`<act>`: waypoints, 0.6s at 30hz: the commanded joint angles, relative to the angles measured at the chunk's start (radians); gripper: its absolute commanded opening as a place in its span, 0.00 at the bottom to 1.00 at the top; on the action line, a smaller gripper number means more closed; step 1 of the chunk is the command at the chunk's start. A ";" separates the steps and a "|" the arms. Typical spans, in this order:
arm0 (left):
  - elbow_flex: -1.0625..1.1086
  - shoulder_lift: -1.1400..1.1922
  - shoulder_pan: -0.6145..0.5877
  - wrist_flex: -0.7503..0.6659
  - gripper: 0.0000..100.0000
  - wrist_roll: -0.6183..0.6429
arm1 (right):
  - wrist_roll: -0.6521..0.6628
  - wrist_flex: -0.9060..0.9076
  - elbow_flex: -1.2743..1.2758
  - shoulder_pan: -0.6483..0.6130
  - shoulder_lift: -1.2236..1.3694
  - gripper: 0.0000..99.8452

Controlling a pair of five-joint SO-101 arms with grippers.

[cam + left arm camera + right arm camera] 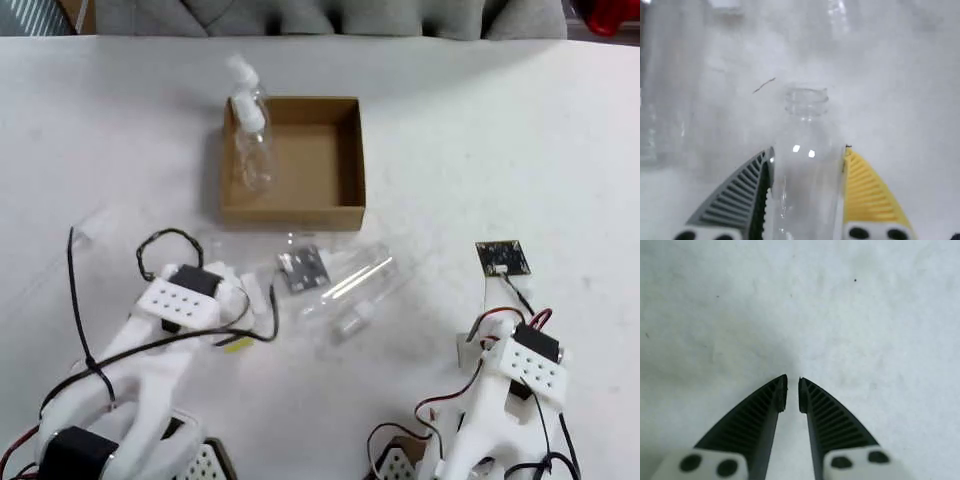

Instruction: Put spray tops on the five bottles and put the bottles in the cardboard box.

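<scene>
Bottle (806, 192), topless, sits clamped in left gripper (808, 150); right gripper (792, 390) closed, empty.

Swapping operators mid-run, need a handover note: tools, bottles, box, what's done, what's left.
Left tool: shut on a clear bottle, neck open, no spray top on it.
Right tool: shut, empty, over bare table.
Cardboard box: a topped bottle lies along one wall.
Loose bottles: lying on the table in front of the box, count unclear.
Done: at least one bottle topped and boxed.
Left: top the gripped bottle and the loose ones, then box them.
</scene>
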 commanded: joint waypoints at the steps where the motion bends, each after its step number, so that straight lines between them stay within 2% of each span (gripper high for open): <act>1: -0.035 -0.007 -0.137 -0.002 0.05 0.184 | 0.012 -0.013 -0.005 -0.001 -0.010 0.02; 5: -0.048 -0.004 -0.245 -0.064 0.05 0.255 | 0.011 -0.013 -0.003 -0.002 -0.010 0.02; 12: -0.048 0.001 -0.257 -0.072 0.05 0.279 | 0.015 -0.025 -0.017 -0.090 -0.025 0.02; 16: -0.051 -0.005 -0.308 -0.077 0.05 0.288 | 0.206 0.101 -0.170 -0.157 -0.059 0.02; 18: -0.068 -0.001 -0.340 -0.078 0.05 0.331 | 0.281 0.153 -0.230 -0.222 -0.070 0.02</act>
